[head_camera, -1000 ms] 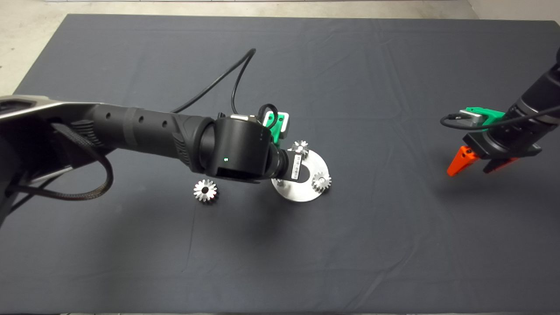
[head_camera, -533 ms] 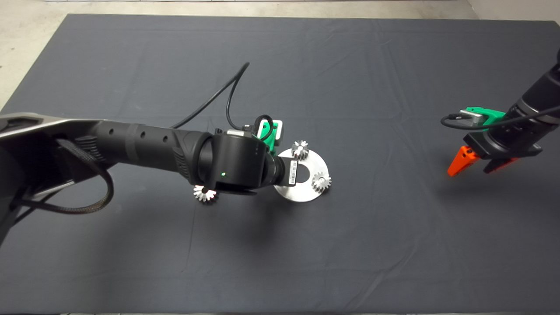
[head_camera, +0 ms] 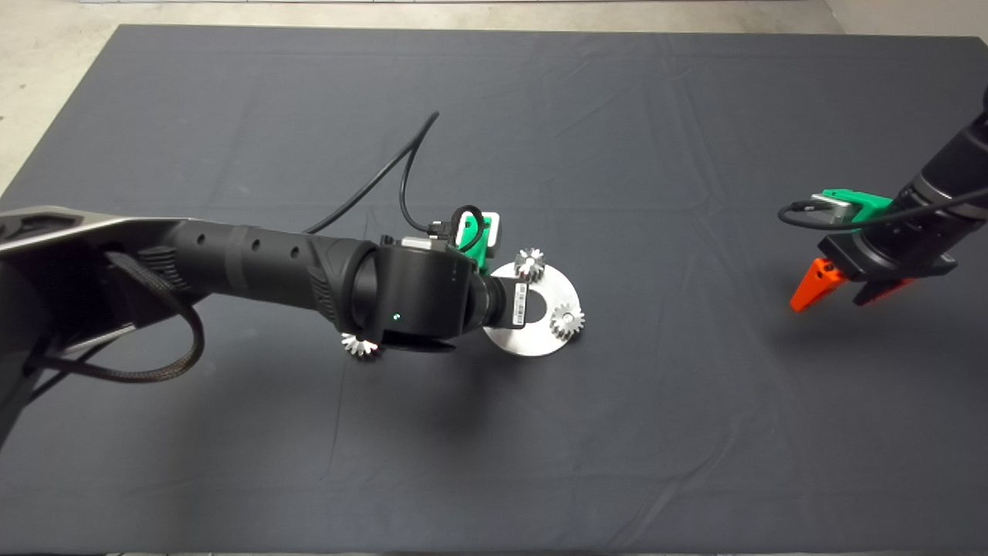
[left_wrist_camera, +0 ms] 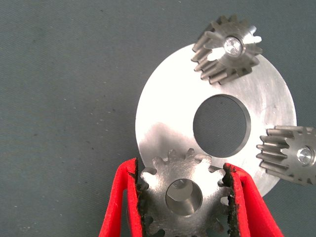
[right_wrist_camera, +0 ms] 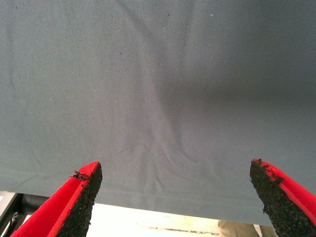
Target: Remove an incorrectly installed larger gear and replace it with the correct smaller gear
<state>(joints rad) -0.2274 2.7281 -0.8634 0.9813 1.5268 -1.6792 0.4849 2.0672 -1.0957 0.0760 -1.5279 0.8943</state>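
My left gripper (left_wrist_camera: 181, 169) is shut on the smaller gear (left_wrist_camera: 158, 190) and holds it over the edge of the round silver plate (left_wrist_camera: 163, 98). A peg shows through this gear's centre hole. In the head view the left wrist hides those fingers and the held gear. The larger gear (head_camera: 359, 345) lies on the mat left of the plate (head_camera: 532, 341), half covered by the wrist. Two look-alike small gears (head_camera: 529, 263) (head_camera: 567, 319) sit on pegs on the plate. My right gripper (head_camera: 841, 297) hovers open far to the right, over bare mat.
A black cable (head_camera: 394, 166) loops up from the left wrist over the mat. The mat's far edge and pale floor (head_camera: 463, 11) run along the back. Cloth creases (right_wrist_camera: 158, 113) fill the right wrist view.
The left arm has drawn back leftward and toward the front by a small amount, and its wrist now covers part of the larger gear. The right arm has not moved.
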